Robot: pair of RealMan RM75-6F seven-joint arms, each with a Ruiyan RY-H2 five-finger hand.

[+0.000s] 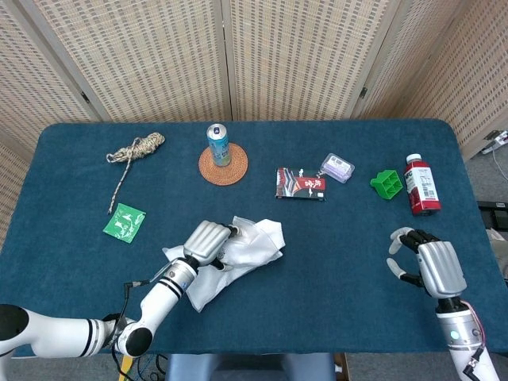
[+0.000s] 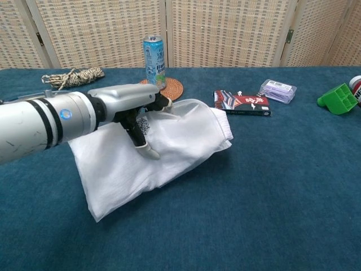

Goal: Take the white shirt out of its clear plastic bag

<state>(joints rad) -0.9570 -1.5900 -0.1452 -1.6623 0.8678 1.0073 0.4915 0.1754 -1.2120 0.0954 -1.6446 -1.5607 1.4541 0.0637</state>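
Note:
The white shirt in its clear plastic bag (image 1: 238, 254) (image 2: 163, 147) lies crumpled on the blue table, left of centre, with its near end partly raised. My left hand (image 1: 206, 240) (image 2: 132, 110) grips the top of the bag, fingers curled into the plastic, lifting it off the cloth. My right hand (image 1: 425, 266) hovers above the table's near right corner, fingers spread, holding nothing; the chest view does not show it.
Behind the bag a can (image 1: 218, 144) stands on a round coaster (image 1: 223, 165). A rope (image 1: 135, 151) and green packet (image 1: 124, 221) lie at the left. A dark card pack (image 1: 301, 183), small clear box (image 1: 338, 167), green holder (image 1: 386, 185) and red bottle (image 1: 421, 185) sit at the right.

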